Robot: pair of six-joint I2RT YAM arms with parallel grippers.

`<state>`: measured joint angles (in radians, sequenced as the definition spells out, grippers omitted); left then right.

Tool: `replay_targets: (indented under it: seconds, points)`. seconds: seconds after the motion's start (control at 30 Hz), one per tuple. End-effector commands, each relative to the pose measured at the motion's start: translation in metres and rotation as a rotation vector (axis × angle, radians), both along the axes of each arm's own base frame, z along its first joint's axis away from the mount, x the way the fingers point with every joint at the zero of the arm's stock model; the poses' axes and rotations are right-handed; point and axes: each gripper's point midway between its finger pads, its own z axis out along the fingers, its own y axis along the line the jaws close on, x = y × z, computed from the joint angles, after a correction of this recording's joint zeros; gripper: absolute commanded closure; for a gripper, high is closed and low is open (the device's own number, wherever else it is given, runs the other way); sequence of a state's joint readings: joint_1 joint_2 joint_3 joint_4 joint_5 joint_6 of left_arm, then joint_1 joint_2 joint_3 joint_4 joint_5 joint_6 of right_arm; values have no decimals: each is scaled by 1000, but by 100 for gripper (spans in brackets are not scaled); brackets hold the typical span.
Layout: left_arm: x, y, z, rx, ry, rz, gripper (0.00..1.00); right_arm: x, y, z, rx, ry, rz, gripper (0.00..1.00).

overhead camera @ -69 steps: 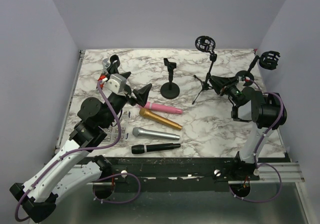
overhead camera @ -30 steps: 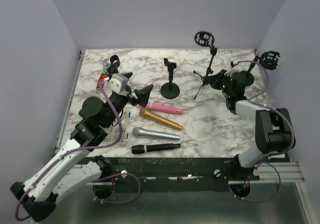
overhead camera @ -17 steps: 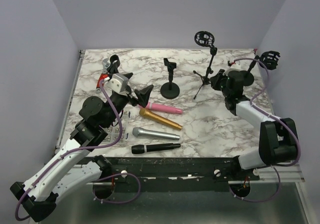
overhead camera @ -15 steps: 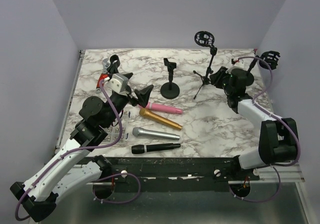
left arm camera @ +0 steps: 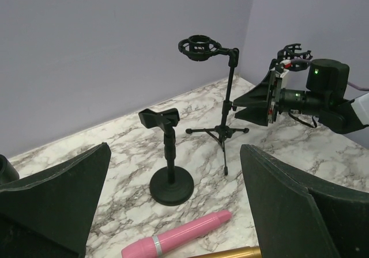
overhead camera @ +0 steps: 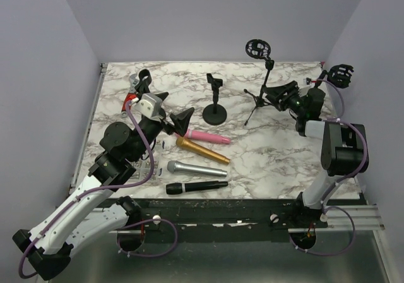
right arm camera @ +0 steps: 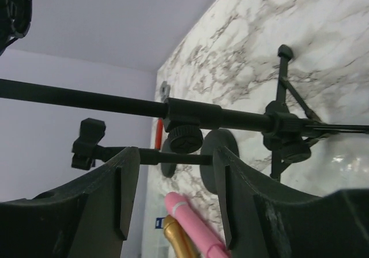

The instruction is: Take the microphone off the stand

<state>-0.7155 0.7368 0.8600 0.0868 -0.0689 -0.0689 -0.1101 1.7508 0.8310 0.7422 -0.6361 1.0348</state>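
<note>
Four microphones lie on the marble table: pink [overhead camera: 206, 136], gold [overhead camera: 202, 149], silver [overhead camera: 196, 168] and black [overhead camera: 196, 186]. No microphone shows in any stand. The round-base stand [overhead camera: 214, 111] has an empty clip. The tripod stand [overhead camera: 260, 100] carries an empty shock mount [overhead camera: 257, 49]. My right gripper [overhead camera: 282, 95] is open beside the tripod; in the right wrist view [right arm camera: 173, 194] the tripod's pole [right arm camera: 115, 103] crosses just beyond the fingertips. My left gripper [overhead camera: 173, 120] is open and empty above the pink microphone [left arm camera: 179, 238], facing the round-base stand [left arm camera: 171, 184].
A further stand with a shock mount [overhead camera: 341, 74] is at the back right corner, close behind my right wrist. Another stand [overhead camera: 141, 79] stands at the back left by my left arm. The table's edges [overhead camera: 101, 93] border purple walls.
My right arm has moved only slightly, and its gripper has turned and opened wider beside the tripod stand. My left arm and the microphones have not moved.
</note>
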Motion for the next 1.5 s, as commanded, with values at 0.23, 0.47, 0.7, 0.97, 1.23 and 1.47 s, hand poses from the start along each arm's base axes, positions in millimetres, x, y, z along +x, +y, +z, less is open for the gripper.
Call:
replay_targets:
  seconds: [0.23,0.47,0.7,0.97,1.23,1.47]
  points:
    - [-5,-3,16,-23,-22,-28,1,-1,18,7,253,-28,103,47]
    - [-4,-5,14,-19,-17,-30,2,4,9,-4,274,-9,59,58]
    - [-4,-6,14,-19,-15,-35,1,3,0,-6,262,-13,49,57]
    - [-4,-7,13,-19,-11,-38,1,7,1,-4,252,-25,78,62]
    - [-2,-8,11,-14,-5,-39,1,12,2,-3,242,-37,94,70]
    - [-2,-8,11,-14,-4,-37,1,5,1,-14,129,-42,92,99]
